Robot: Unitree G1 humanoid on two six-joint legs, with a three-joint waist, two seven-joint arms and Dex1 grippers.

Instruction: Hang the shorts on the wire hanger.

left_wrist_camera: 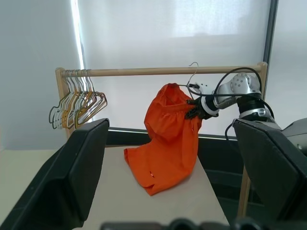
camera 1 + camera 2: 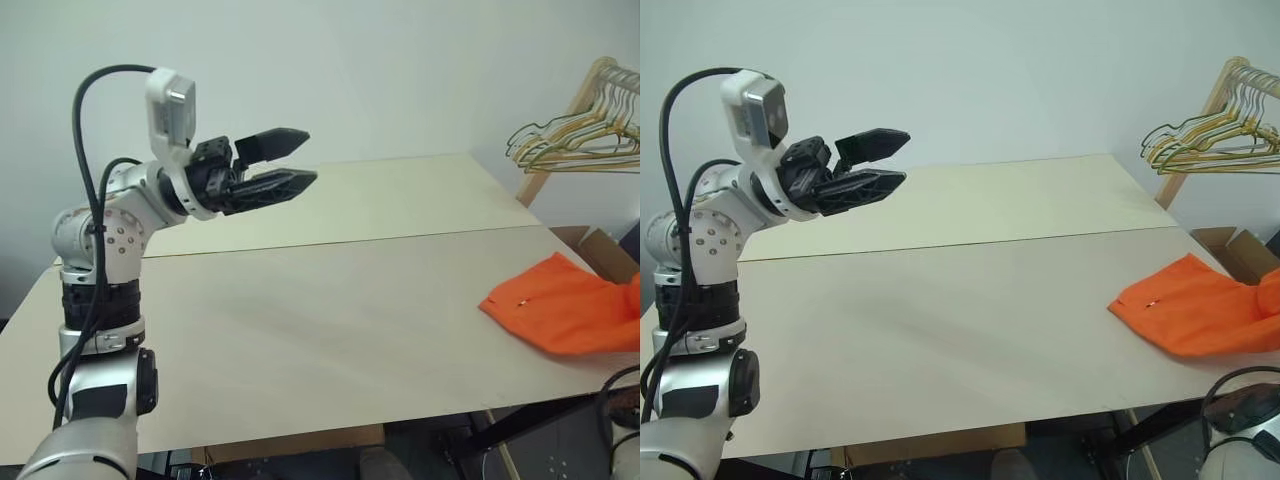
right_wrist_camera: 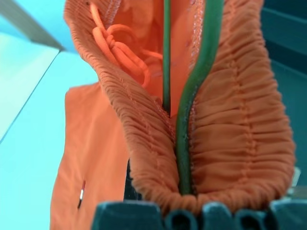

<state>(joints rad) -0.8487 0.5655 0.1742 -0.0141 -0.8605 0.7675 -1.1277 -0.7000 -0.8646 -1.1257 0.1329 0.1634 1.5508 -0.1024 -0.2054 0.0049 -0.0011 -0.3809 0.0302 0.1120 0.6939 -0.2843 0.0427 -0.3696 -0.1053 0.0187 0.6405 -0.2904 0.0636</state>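
Scanning left to right. Left gripper (image 2: 268,165) raised above the far-left part of the table (image 2: 330,320), jaws spread wide, nothing between them, aimed across toward the right side. Bare tabletop through the middle. Shorts (image 1: 170,136) at the right: lower portion draped on the table's right edge, seen as an orange patch in the head views; waistband lifted up off the table. Right gripper (image 1: 194,109) clamped shut on the gathered waistband together with the wire hanger (image 1: 192,79), whose wire runs through the waistband opening in the right wrist view. Hook standing up across the wooden rail (image 1: 158,72) of the rack beyond the table's right end; contact between hook and rail not resolvable. Bunch of spare hangers (image 1: 76,103) at the rail's other end.

Key relation: garment hangs lengthwise downward from the right gripper, long axis near vertical, rail level with the hook. Right arm clearly the nearer one; left arm well apart across the whole table. Judged: next move a small lift to seat the hook on the rail, right arm only.
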